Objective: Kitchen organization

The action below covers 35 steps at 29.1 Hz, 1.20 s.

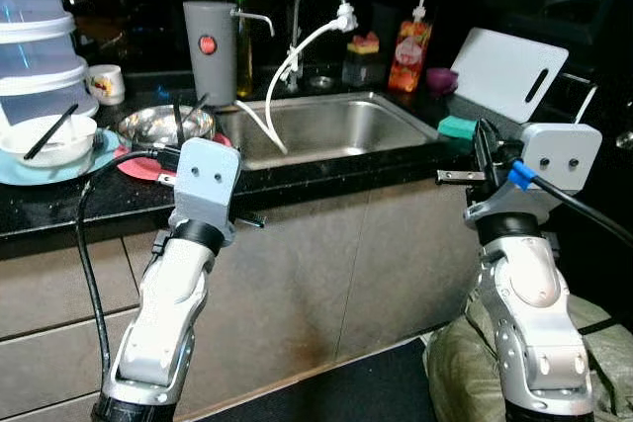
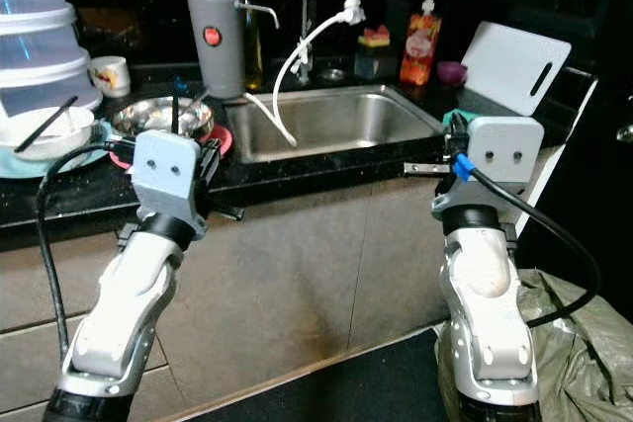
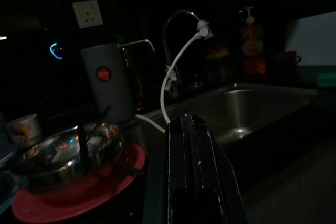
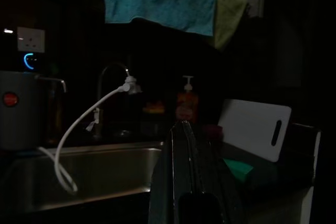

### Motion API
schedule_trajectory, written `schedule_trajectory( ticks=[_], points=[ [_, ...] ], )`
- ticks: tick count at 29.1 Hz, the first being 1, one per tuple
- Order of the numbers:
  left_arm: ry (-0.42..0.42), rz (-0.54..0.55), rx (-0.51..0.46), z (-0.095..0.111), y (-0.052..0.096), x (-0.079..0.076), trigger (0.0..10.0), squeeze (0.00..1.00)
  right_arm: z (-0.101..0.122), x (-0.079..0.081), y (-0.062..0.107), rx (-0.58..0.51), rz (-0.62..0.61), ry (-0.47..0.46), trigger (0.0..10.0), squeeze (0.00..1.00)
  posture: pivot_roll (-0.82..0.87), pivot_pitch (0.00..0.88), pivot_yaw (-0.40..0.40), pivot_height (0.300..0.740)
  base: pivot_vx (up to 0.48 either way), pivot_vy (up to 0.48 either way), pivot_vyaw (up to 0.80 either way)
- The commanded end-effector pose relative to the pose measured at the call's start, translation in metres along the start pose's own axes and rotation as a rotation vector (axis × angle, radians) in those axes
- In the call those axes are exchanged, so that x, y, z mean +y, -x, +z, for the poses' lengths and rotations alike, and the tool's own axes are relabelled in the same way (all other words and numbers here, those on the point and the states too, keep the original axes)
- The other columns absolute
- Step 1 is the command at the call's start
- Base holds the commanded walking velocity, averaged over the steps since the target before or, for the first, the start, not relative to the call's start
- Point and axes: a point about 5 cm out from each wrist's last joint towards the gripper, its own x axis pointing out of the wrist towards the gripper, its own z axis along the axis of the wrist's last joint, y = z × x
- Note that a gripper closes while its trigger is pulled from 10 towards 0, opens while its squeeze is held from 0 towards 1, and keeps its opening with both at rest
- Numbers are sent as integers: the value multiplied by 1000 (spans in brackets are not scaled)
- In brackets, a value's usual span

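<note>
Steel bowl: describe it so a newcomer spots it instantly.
Start at the sink; on the black counter just to its left sits a red plate. The steel bowl rests on it, shiny metal with dark utensils inside, unlike the white bowl further left.

The stainless steel sink basin (image 1: 331,126) at twelve o'clock offers the widest open room, crossed only by a white flexible hose (image 1: 287,76) hanging from the curved chrome faucet (image 1: 315,7). At ten o'clock the black granite counter (image 1: 59,200) is crowded: a steel mixing bowl (image 1: 163,126) on a red plate (image 3: 79,195), a white bowl with black chopsticks (image 1: 47,138), and stacked clear plastic containers (image 1: 38,42). A tall grey canister (image 1: 210,51) blocks the rear. At two o'clock, a white cutting board (image 1: 507,71) and green sponge (image 1: 457,126) are set along the counter.
</note>
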Motion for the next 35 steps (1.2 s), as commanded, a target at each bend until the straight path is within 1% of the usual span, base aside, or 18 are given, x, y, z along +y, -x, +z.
schedule_trajectory(
  ticks=[1, 23, 25, 27, 30, 35],
  points=[
    [4, -3, 8, -3, 1, -1, 10000, 0, -4, -3, 1, 12, -8, 7, 10000, 0, -11, 86, -56, 740, 480, 0, 0],
    [-11, -14, -5, -2, 3, -2, 10000, 0, -6, -2, 2, 17, -2, 5, 10000, 0, -9, 90, -59, 740, 455, 0, 0],
    [-11, -13, -10, -1, 4, -2, 10000, 0, -7, -2, 3, 19, -2, 9, 10000, 0, -8, 92, -59, 740, 146, 0, 0],
    [-37, -18, -24, 1, 5, -2, 10000, 0, -7, -2, 3, 21, -2, 10, 10000, 0, -7, 92, -60, 740, 0, 0, 0],
    [-36, -26, -45, 4, 6, -3, 10000, 0, -8, -2, 3, 22, 0, 10, 10000, 0, -6, 93, -60, 740, 0, 0, 0],
    [-32, -27, -55, 6, 7, -5, 10000, 0, -8, -2, 3, 21, 2, 6, 10000, 0, -6, 93, -60, 740, 0, 0, 0]
  ],
)
